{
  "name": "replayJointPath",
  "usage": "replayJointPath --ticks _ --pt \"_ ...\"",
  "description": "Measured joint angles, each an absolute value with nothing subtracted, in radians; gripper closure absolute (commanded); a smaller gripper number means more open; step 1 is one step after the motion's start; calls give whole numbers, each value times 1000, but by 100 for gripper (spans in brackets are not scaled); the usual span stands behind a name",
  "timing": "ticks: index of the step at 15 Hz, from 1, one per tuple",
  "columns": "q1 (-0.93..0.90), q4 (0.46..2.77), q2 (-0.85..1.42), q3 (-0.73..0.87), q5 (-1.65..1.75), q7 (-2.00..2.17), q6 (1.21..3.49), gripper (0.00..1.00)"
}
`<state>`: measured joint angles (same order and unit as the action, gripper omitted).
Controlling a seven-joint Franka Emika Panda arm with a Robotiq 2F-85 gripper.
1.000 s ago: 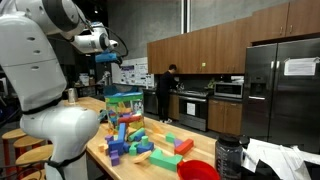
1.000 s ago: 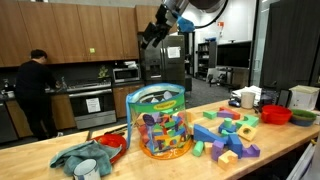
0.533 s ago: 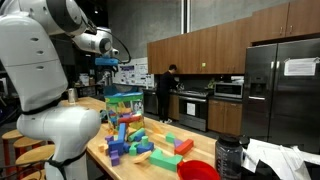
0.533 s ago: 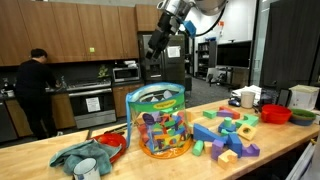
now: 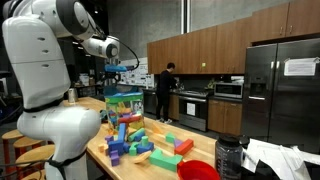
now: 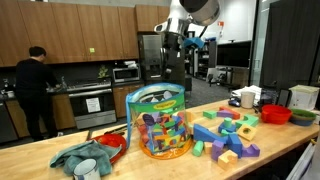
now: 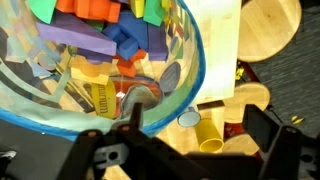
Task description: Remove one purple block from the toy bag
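The toy bag [image 5: 122, 103] is a clear boxy bag with a teal-green rim, standing on the wooden table and full of foam blocks; it also shows in the other exterior view [image 6: 160, 122]. In the wrist view I look down past its rim [image 7: 185, 75], and a long purple block [image 7: 72, 52] lies among blue, orange and green blocks. My gripper [image 7: 200, 125] is open and empty, with its jaws wide apart. It hangs just above the bag in both exterior views [image 5: 118, 68] [image 6: 172, 62].
Loose foam blocks [image 6: 228, 135] [image 5: 135, 142] lie on the table beside the bag. A crumpled cloth [image 6: 85, 158] and a red bowl [image 6: 112, 142] sit on its other side. Another red bowl [image 5: 197, 170] is near the table end. A yellow cup [image 7: 208, 131] lies below.
The arm has lowered, bringing the gripper from higher up to a spot over the bag. The bag and blocks have not moved.
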<state>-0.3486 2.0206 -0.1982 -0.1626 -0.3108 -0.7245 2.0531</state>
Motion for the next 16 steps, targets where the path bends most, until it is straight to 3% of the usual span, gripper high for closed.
replayJointPath --ticks 16 --pt "-343 1905 48 -258 -95 -1167 2126 0"
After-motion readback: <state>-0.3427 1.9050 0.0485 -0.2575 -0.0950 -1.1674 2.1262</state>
